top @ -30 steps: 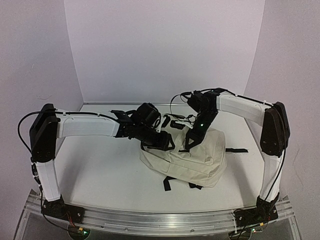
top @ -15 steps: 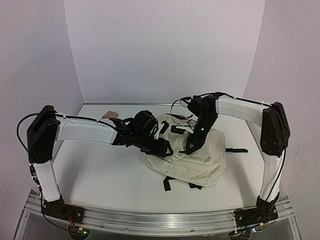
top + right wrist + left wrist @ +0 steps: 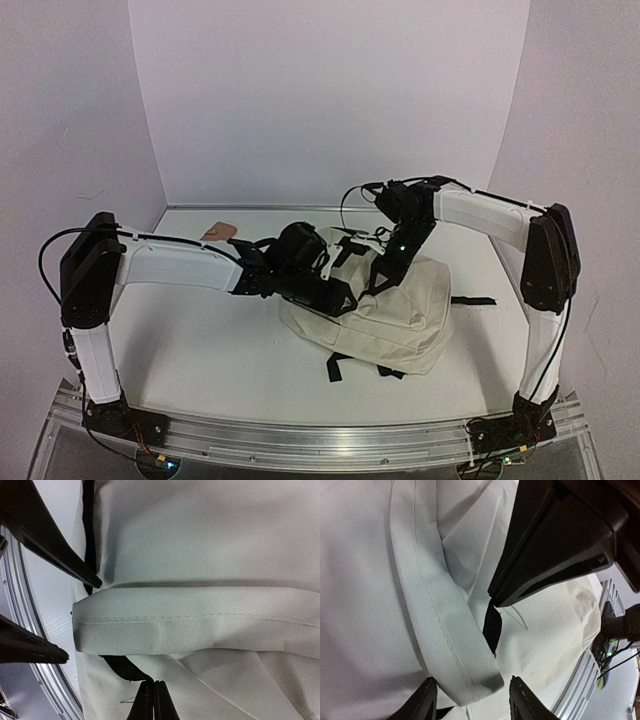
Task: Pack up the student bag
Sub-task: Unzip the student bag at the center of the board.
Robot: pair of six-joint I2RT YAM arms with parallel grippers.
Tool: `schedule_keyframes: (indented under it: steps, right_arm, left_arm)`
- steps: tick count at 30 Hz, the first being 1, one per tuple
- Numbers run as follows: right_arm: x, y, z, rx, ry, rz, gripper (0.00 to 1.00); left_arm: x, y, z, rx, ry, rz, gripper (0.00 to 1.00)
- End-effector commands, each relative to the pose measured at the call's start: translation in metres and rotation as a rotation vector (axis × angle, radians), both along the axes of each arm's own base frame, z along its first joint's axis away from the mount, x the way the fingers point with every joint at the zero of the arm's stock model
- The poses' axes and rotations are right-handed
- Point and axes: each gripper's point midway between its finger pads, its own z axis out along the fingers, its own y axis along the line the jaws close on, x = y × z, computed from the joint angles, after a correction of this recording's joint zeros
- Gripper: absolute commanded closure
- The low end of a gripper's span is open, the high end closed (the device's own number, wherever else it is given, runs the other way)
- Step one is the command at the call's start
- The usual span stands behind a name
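The student bag [image 3: 405, 318], a cream fabric backpack with black straps, lies right of the table's middle. My left gripper [image 3: 340, 298] rests on its left side. In the left wrist view this gripper [image 3: 472, 702] is open, its jaws straddling the folded end of a cream strap [image 3: 465, 665] without touching it. My right gripper [image 3: 376, 287] points down at the bag beside it. In the right wrist view it [image 3: 154, 690] is shut, its tips pinching the end of a black strap [image 3: 120, 666] just under the cream strap [image 3: 190, 622].
A small pink object [image 3: 220, 232] lies at the back left of the table. One black strap [image 3: 472, 300] trails from the bag's right side and others [image 3: 338, 366] from its near edge. An aluminium rail [image 3: 330, 440] runs along the front.
My right gripper opened briefly and shut again at the black strap, rising slightly. My left arm reached further right over the bag.
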Motion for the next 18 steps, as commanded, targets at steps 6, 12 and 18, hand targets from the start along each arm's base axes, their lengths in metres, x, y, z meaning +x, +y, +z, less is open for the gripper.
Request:
schedule_keyframes:
  steps: [6,12,18]
  right_arm:
    - [0.039,-0.017,0.027,0.008,-0.097,-0.109,1.0]
    - [0.084,-0.038,0.029,-0.011,-0.154,-0.209,1.0]
    - [0.139,-0.056,0.032,-0.053,-0.27,-0.295,1.0]
  left_arm:
    - [0.012,-0.012,0.009,-0.007,-0.018,0.024,0.81]
    - [0.0,0.008,-0.001,0.025,0.032,0.052,1.0]
    - [-0.01,0.016,-0.009,0.057,0.073,0.043,1.0]
